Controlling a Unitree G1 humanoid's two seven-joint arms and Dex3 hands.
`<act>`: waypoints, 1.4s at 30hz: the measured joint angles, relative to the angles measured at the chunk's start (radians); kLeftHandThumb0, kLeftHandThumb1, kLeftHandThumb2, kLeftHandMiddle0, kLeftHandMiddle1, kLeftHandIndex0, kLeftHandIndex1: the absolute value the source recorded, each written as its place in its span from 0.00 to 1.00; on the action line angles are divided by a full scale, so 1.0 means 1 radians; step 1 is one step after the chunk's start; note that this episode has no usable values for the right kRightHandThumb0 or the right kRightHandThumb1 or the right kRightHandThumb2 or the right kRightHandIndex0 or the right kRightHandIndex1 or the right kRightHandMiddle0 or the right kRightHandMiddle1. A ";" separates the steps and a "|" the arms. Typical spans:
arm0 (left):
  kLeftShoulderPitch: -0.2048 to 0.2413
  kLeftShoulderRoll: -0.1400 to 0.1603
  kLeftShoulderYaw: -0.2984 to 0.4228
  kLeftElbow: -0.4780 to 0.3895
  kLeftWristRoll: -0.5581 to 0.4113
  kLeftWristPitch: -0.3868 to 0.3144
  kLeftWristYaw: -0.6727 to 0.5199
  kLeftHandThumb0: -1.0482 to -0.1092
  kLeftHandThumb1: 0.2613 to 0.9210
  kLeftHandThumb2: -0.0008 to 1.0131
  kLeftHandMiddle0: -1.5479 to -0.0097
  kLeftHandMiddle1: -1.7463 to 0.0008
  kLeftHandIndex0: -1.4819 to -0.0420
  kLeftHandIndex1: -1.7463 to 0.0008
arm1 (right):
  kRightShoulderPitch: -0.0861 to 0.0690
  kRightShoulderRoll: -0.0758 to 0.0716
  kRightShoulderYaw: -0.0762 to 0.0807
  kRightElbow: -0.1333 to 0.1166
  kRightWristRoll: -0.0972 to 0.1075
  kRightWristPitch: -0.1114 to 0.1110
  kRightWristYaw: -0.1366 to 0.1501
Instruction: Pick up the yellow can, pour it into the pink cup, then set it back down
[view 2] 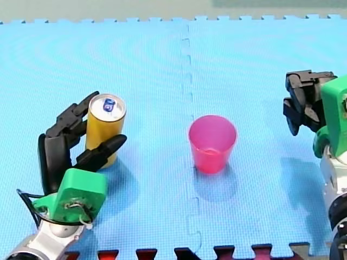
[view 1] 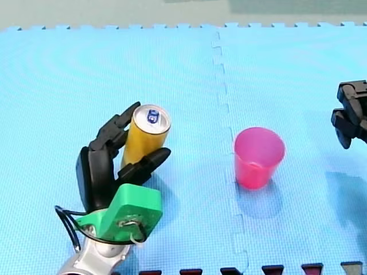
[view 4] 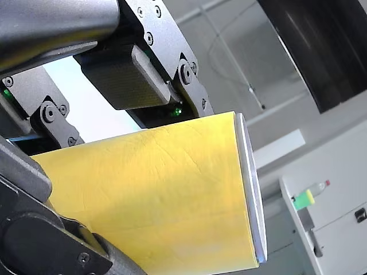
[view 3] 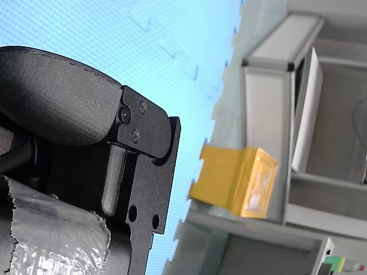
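The yellow can [view 1: 146, 137] is held over the blue foam mat [view 1: 287, 69] left of centre, silver top with a blue tab facing up. My left hand [view 2: 108, 118] is shut on it, two fingers on its far left side and the thumb across its near right side. The second wrist view shows the can's yellow wall [view 4: 155, 189] pressed between the black fingers [view 4: 126, 77]. The pink cup [view 1: 259, 157] stands upright and open to the right of the can, a hand's width away. My right hand [view 2: 301, 103] hovers at the right edge, holding nothing.
A jigsaw seam [view 1: 225, 114] runs front to back through the mat just left of the cup. Dark and red tiles [view 2: 146, 254] line the mat's near edge. In the first wrist view, grey frames [view 3: 269, 132] stand beyond the mat's edge.
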 measured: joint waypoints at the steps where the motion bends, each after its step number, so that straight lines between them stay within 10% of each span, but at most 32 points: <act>1: 0.000 -0.002 -0.004 0.005 0.001 0.000 0.008 0.73 0.88 0.00 0.19 1.00 0.22 1.00 | 0.000 0.000 0.000 0.000 0.000 0.000 0.001; 14: -0.001 -0.029 -0.011 0.047 -0.039 -0.048 -0.007 0.74 0.89 0.00 0.20 1.00 0.22 1.00 | 0.001 -0.013 -0.010 0.001 0.012 0.000 0.020; 26: 0.023 -0.124 0.154 0.068 -0.339 -0.145 -0.364 0.74 0.90 0.00 0.20 1.00 0.23 1.00 | 0.001 -0.022 -0.018 0.003 0.018 0.004 0.037; 42: 0.033 -0.128 0.193 0.084 -0.301 -0.162 -0.357 0.74 0.90 0.00 0.20 1.00 0.22 1.00 | 0.001 -0.025 -0.015 0.006 0.011 0.009 0.030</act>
